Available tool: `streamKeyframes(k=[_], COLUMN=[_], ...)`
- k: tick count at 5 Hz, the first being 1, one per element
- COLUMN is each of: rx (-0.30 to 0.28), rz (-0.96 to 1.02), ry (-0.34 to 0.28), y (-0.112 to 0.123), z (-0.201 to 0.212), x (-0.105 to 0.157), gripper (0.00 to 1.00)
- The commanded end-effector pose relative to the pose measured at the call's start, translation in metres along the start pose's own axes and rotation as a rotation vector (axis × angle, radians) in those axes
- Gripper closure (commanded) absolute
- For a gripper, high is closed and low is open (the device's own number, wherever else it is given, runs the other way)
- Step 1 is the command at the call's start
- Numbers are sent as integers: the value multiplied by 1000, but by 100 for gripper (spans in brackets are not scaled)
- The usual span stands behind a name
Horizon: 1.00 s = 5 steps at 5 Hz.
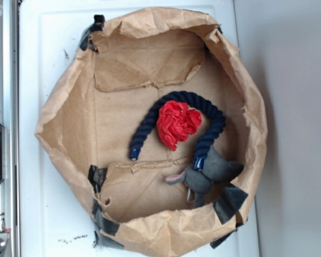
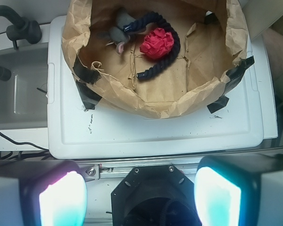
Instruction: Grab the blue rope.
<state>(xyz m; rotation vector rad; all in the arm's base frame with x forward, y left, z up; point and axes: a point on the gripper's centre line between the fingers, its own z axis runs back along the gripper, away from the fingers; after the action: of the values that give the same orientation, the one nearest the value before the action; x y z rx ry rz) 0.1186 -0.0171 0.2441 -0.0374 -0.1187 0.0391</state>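
The blue rope is a thick navy twisted arch lying inside a rolled-down brown paper bag, its two shiny blue caps pointing toward the bag's near side. It curves around a red paper ball. In the wrist view the rope lies far ahead at the top of the picture. My gripper is open and empty, its two glowing pads wide apart, high above the robot's base and well short of the bag. The gripper does not show in the exterior view.
A grey plush toy lies against one capped rope end. The bag stands on a white tray-like board. A grey sink basin with a dark grey tap lies left of it. The black robot base mount is below the gripper.
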Motion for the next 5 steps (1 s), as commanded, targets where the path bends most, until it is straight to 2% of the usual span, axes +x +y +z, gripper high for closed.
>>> streamKeyframes(k=[1, 2, 3, 5], rx=[0, -49, -87, -87], rz=[0, 3, 28, 28], ry=[0, 11, -46, -46], y=[0, -1, -5, -5], z=[0, -9, 8, 8], x=[0, 35, 79, 79], gripper=[0, 0, 0, 0])
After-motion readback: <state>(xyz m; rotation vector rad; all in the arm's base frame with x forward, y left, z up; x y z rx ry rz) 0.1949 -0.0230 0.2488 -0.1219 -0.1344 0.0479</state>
